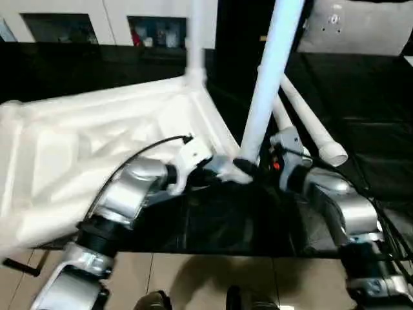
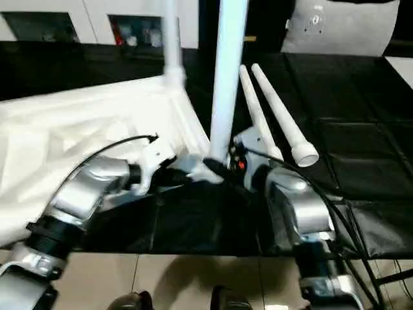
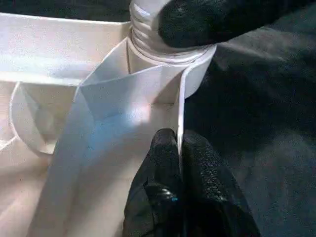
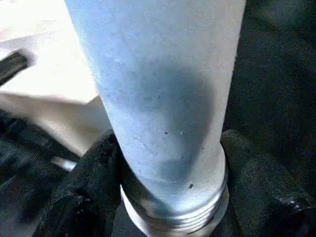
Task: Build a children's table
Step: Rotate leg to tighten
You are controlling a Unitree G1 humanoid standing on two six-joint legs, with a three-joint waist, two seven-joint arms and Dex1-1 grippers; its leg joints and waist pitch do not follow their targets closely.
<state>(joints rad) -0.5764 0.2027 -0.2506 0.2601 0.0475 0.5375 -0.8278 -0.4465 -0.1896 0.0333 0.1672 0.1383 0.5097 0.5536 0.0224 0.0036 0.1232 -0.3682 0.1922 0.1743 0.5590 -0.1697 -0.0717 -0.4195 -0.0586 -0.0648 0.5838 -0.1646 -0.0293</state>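
Note:
The white table top (image 1: 77, 148) lies underside up on the left, with one leg (image 1: 195, 39) standing in its far corner socket. A second white leg (image 1: 268, 71) stands upright at the near right corner, its threaded end (image 3: 148, 24) sitting in the round socket (image 3: 197, 74). My right gripper (image 4: 168, 148) is shut on this leg just above the thread, a black finger (image 4: 84, 182) pressed to each side. My left gripper (image 3: 177, 136) is shut on the thin rim wall (image 3: 180, 103) of the top, just beside that socket. Two loose legs (image 1: 310, 123) lie to the right.
A black table cover (image 1: 361, 90) spans the work surface, its front edge close to my forearms, with tiled floor (image 1: 193, 278) below. A white panel (image 1: 348, 26) stands at the back right and shelves (image 1: 155, 29) run along the back wall.

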